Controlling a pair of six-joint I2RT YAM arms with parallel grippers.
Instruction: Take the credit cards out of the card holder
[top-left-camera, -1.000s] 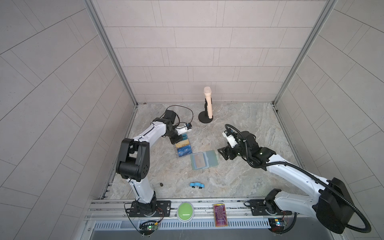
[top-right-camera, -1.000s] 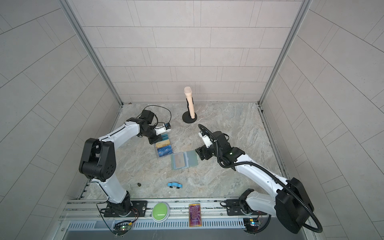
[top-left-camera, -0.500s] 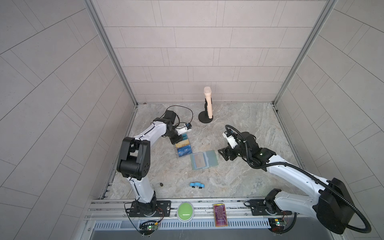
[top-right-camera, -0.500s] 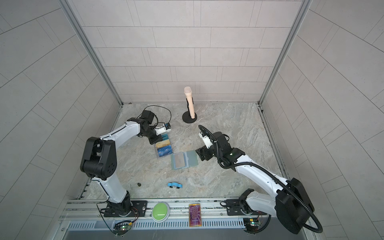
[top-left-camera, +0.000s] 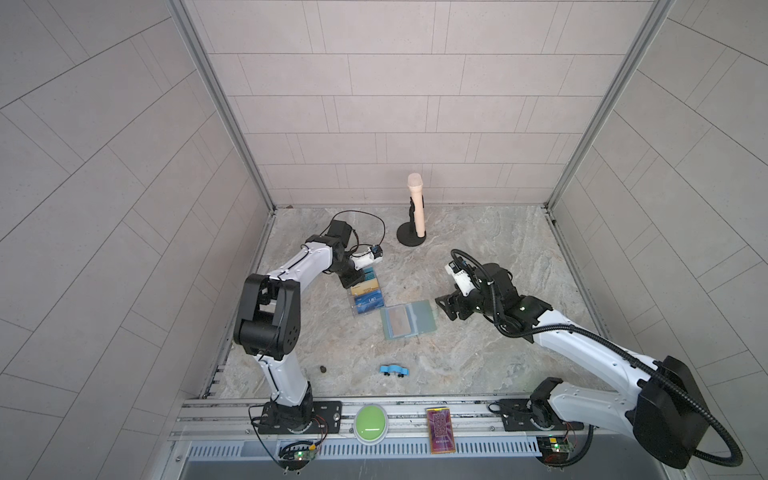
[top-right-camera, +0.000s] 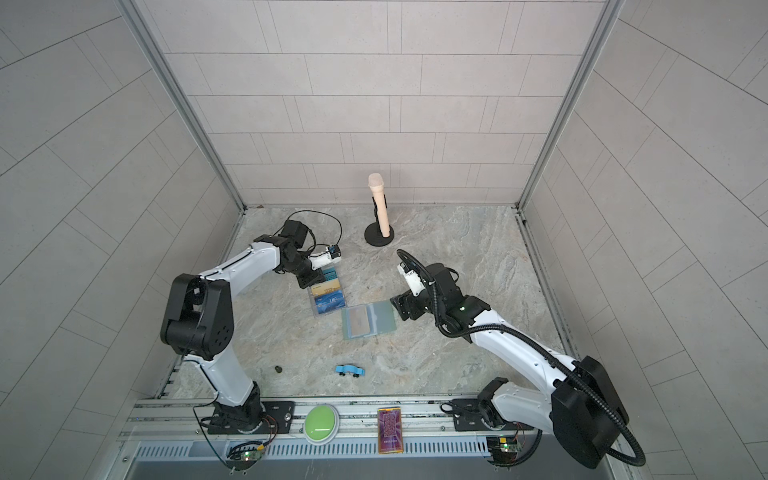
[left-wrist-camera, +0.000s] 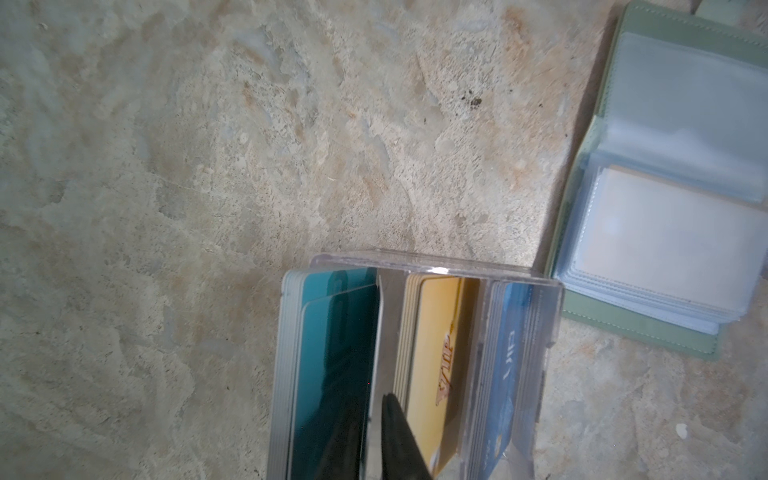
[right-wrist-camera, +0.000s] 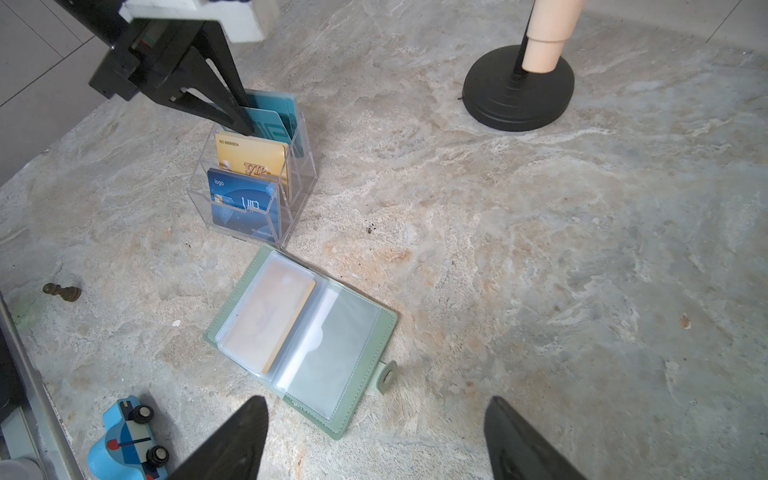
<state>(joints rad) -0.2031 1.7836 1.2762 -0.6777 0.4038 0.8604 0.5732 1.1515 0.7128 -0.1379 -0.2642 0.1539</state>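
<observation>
Card holder (right-wrist-camera: 332, 353) lay open just ahead of the right end effector (right-wrist-camera: 376, 399), jaws apart; left end effector (right-wrist-camera: 245, 124) sat in the acrylic stand (right-wrist-camera: 291, 199), closure unclear.

The mint-green wallet-style card holder (right-wrist-camera: 303, 336) lies open flat on the marbled stone tabletop (right-wrist-camera: 540, 249). Its snap tab (right-wrist-camera: 386, 376) pokes out toward the right gripper (right-wrist-camera: 376, 401), whose black fingertips hang wide apart with nothing between them. A tan plastic card (right-wrist-camera: 270, 316) sits in one clear sleeve page.

Just beside the holder stands a clear acrylic tiered stand (right-wrist-camera: 299, 174) with blue, gold and teal cards. The left gripper (right-wrist-camera: 243, 124) pokes into the back tier, tips close together, and honestly it's hard to say if it's pinching anything.

Near the edges of the shot are a blue toy car (right-wrist-camera: 124, 440), a small dark pawn-like piece (right-wrist-camera: 62, 292) and a round black base (right-wrist-camera: 519, 87) holding a peach post (right-wrist-camera: 548, 25).
</observation>
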